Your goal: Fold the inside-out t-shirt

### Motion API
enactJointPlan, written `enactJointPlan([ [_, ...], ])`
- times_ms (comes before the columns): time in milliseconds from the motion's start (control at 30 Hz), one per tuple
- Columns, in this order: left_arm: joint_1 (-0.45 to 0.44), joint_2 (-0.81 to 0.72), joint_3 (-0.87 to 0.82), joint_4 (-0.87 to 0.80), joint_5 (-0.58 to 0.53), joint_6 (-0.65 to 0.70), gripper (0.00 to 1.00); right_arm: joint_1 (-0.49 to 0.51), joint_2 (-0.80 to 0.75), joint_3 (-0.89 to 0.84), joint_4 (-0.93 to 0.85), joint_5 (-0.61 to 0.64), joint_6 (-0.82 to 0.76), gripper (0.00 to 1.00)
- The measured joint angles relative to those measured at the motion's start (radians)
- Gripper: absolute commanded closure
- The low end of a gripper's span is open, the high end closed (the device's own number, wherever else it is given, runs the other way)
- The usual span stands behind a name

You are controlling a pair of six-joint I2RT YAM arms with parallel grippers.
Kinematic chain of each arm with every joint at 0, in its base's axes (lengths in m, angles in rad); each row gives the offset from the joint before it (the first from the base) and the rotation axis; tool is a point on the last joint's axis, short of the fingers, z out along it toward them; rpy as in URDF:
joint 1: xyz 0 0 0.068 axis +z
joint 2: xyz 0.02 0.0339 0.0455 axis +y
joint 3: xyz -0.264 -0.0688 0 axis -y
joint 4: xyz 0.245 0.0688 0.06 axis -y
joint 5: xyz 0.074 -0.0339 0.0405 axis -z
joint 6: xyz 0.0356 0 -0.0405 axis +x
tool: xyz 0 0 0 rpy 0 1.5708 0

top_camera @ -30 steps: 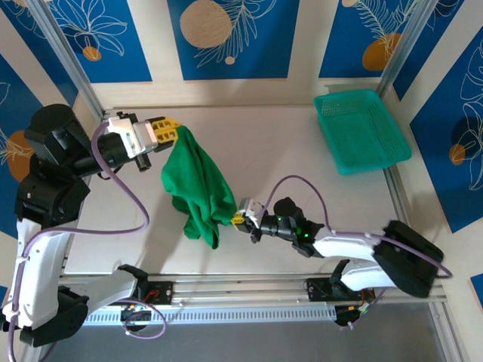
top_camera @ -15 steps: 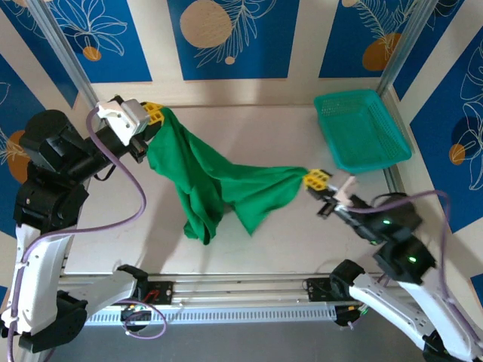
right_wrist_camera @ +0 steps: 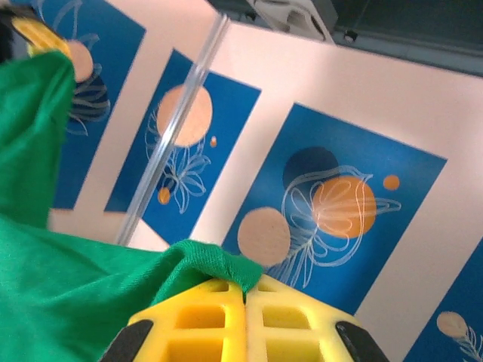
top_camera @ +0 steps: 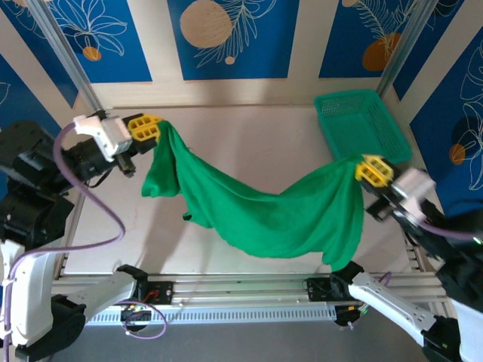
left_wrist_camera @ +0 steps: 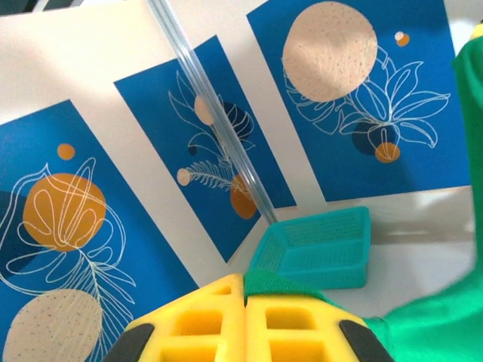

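- Inside-out t-shirt [top_camera: 272, 215] hangs stretched between both grippers above the table [top_camera: 249, 132], sagging at mid-span.
- Left gripper [top_camera: 146, 127] clamps its far-left edge; right gripper [top_camera: 373, 170] clamps its right edge.
- Progress: spread only; no fold made, laying flat is pending.
- Clearance: teal basket [top_camera: 355, 128] sits just beside the right gripper; room for lowering lies at centre.

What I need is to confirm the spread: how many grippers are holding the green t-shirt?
2. The left gripper clamps one end of the t-shirt at far left; the right gripper clamps the other end, near the teal basket.
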Motion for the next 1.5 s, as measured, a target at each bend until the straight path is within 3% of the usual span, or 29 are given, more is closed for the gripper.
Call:
enactJointPlan([
  [100,0.045,0.105,0.0,-0.001,0.006,0.02,1.0,-0.061,0.14,-0.047,0.029,0.03,-0.047,1.0],
  [233,0.164,0.272,-0.02,0.054,0.048,-0.01,1.0,-0.404,0.352,-0.089,0.084,-0.158,0.045,1.0],
  [300,0.225,0.341,-0.026,0.08,0.074,-0.043,1.0,-0.532,0.429,-0.114,0.127,-0.246,0.112,1.0],
  [367,0.279,0.384,-0.026,0.108,0.108,-0.079,1.0,-0.59,0.489,-0.114,0.16,-0.302,0.155,1.0],
  [467,0.332,0.399,-0.023,0.151,0.161,-0.125,1.0,-0.603,0.547,-0.087,0.194,-0.378,0.193,1.0],
  [600,0.341,0.349,-0.018,0.19,0.133,-0.146,1.0,-0.603,0.532,-0.06,0.219,-0.437,0.219,1.0],
  [767,0.341,0.234,0.026,0.146,0.109,-0.11,1.0,-0.603,0.398,-0.035,0.169,-0.459,0.221,1.0],
  [1067,0.341,0.059,0.081,0.136,0.197,-0.118,1.0,-0.603,0.173,0.08,0.036,-0.453,0.196,1.0],
  [1267,0.341,0.026,0.081,0.132,0.214,-0.122,1.0,-0.603,0.171,0.144,-0.027,-0.431,0.179,1.0],
  [1500,0.341,0.103,0.084,0.129,0.219,-0.122,1.0,-0.603,0.261,0.138,-0.002,-0.419,0.165,1.0],
])
